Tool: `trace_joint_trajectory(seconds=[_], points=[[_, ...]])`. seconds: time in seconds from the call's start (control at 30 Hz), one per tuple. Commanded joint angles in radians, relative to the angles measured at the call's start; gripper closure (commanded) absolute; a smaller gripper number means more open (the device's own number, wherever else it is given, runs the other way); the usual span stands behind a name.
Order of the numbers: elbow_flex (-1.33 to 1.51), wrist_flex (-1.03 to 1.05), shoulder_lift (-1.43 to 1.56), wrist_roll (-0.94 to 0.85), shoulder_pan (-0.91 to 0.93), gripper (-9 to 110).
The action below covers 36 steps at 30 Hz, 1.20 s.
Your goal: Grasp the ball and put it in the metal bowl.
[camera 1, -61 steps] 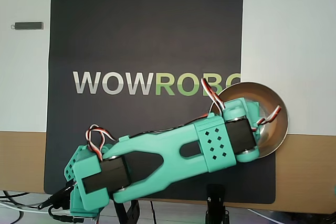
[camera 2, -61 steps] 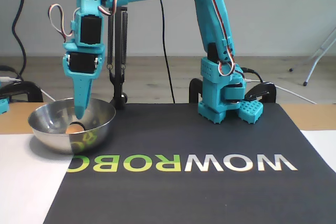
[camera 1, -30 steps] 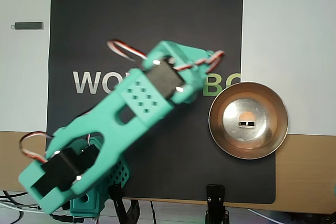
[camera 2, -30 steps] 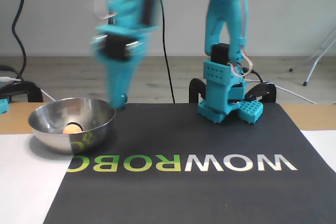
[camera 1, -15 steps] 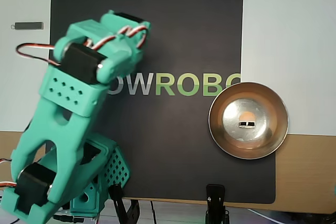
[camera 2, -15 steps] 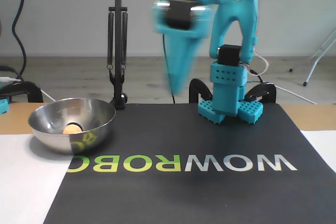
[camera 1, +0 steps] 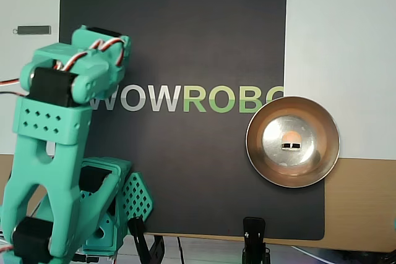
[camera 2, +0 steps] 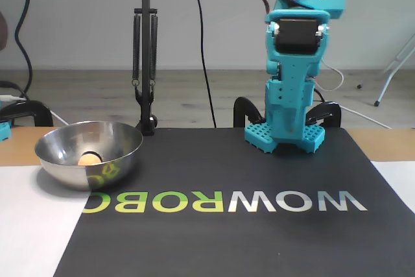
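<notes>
Job looks done: best to keep the arm (camera 2: 295,63) folded back over its base at 12 o'clock on the mat (camera 2: 259,238), well apart from the bowl. Cannot tell if the jaws are spread or pressed together; tips hidden. Small, smooth, peach-orange ball (camera 2: 90,158) sitting inside the shiny bowl (camera 2: 120,144), out at 9 o'clock.

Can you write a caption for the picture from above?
Small peach-orange ball sits inside the shiny metal bowl; the teal arm is away.
</notes>
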Motion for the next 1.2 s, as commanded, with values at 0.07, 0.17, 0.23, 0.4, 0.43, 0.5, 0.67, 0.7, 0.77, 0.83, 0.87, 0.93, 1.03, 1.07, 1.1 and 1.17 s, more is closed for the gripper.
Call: trace_joint_trajectory(seconds=[0.07, 0.17, 0.23, 0.4, 0.43, 0.5, 0.67, 0.7, 0.77, 0.83, 0.87, 0.93, 1.03, 1.07, 1.1, 1.17], points=[[0.169, -0.163, 0.147, 0.041, -0.006, 101], [0.298, -0.268, 0.238, 0.041, -0.038, 101], [0.383, -0.321, 0.311, 0.043, -0.061, 101], [0.560, -0.387, 0.512, 0.081, -0.112, 101], [0.591, -0.393, 0.555, 0.089, -0.123, 101], [0.649, -0.394, 0.644, 0.103, -0.141, 101], [0.779, -0.410, 0.859, 0.109, -0.169, 101], [0.807, -0.422, 0.897, 0.109, -0.169, 101], [0.865, -0.456, 0.973, 0.103, -0.169, 101], [0.923, -0.486, 1.048, 0.101, -0.169, 101], [0.954, -0.499, 1.083, 0.100, -0.169, 101], [1.009, -0.518, 1.158, 0.100, -0.169, 101], [1.075, -0.526, 1.253, 0.098, -0.169, 101], [1.092, -0.526, 1.279, 0.098, -0.169, 101], [1.109, -0.526, 1.305, 0.098, -0.169, 101], [1.140, -0.526, 1.344, 0.098, -0.170, 101]])
